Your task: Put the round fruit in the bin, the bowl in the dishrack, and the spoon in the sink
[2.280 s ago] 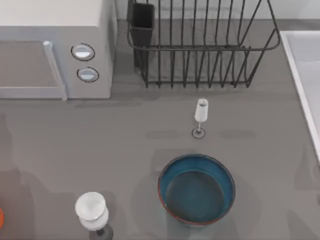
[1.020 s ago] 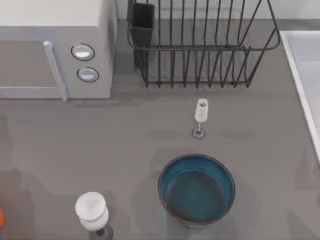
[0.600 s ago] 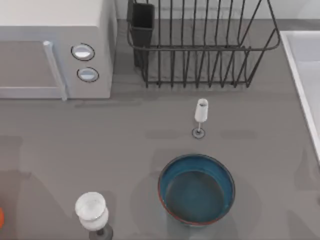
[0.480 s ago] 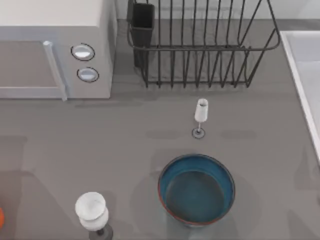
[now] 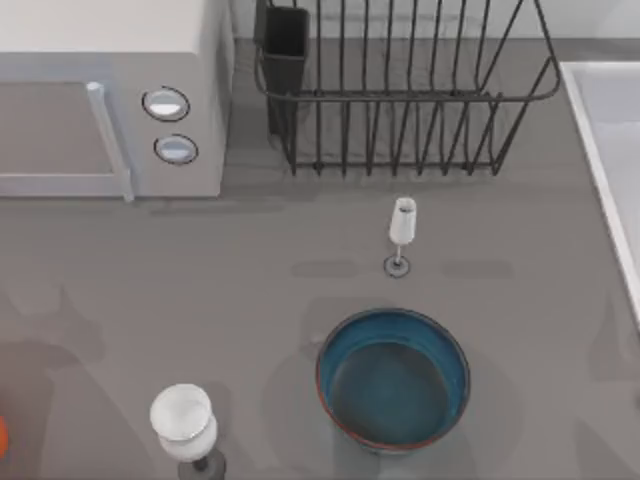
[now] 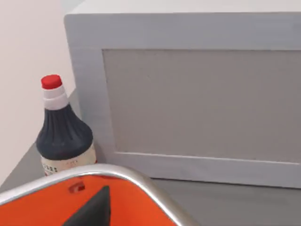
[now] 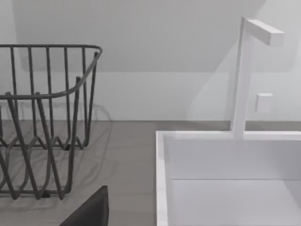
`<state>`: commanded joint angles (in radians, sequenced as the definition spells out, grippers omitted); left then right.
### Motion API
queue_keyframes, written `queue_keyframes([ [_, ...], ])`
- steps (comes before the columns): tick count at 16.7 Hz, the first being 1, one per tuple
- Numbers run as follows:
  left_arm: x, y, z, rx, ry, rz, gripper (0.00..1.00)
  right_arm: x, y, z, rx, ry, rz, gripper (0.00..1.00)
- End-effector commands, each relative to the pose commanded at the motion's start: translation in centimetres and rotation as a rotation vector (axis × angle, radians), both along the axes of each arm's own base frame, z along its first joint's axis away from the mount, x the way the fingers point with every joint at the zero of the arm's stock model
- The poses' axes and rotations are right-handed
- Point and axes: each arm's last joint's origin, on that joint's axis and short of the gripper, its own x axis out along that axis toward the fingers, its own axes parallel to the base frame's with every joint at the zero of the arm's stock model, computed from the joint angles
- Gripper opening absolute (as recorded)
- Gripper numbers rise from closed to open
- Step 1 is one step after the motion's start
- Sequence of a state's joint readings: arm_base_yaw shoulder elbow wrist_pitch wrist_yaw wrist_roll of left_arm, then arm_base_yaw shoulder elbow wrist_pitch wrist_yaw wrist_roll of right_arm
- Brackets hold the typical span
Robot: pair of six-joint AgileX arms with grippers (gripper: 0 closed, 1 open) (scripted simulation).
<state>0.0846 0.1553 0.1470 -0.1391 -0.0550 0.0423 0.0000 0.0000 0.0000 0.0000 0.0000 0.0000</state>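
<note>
- Bowl [image 5: 393,378] is the task's thing that I can place: it stands upright on the grey surface [image 5: 250,300], a little right of the middle and near the lower edge of the top view. Its blue inside holds nothing.
- Dishrack [image 5: 405,90] is at the far edge, almost straight behind the bowl. A small stemmed glass [image 5: 401,232] stands between the two, so I think a lifted bowl must pass over or around it.
- Left tool [image 6: 94,212] hangs over an orange bin [image 6: 155,193] with a metal rim, near the front of the microwave [image 6: 188,94] and a dark bottle [image 6: 63,136] with a red cap. I cannot tell if this tool is wide, narrow or holding something.
- Right tool [image 7: 89,212] is at the right side and looks toward the corner of the dishrack and the white sink [image 7: 162,179] with its tap [image 7: 244,70]. Its state I also cannot tell.
- The part of the bin that I see is bare orange. The bars of the dishrack hold no dish, and the visible part of the sink is bare.
- The bowl is round, so no long side matters for the grasp; the thin rim is the likely place. My judgement is that the right arm is the nearer one to the bowl and the dishrack.
- A bigger white glass [image 5: 183,420] stands to the left of the bowl, well apart from it.
</note>
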Motion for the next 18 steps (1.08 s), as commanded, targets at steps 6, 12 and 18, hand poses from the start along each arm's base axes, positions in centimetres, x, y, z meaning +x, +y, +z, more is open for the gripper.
queue_keyframes([
  [6, -0.2, -1.1, -2.4, -0.04, -0.15, -0.136, 1.0, 0.0, 0.0, 0.0, 0.0, 0.0, 0.0, 1.0],
  [12, -0.2, -1.1, -2.4, -0.04, -0.15, -0.136, 1.0, 0.0, 0.2, 0.5, 0.016, 0.029, 0.017, 1.0],
  [18, -0.2, -1.1, -2.4, -0.04, -0.15, -0.136, 1.0, 1.4, 2.1, 5.2, 0.136, 0.348, 0.137, 1.0],
])
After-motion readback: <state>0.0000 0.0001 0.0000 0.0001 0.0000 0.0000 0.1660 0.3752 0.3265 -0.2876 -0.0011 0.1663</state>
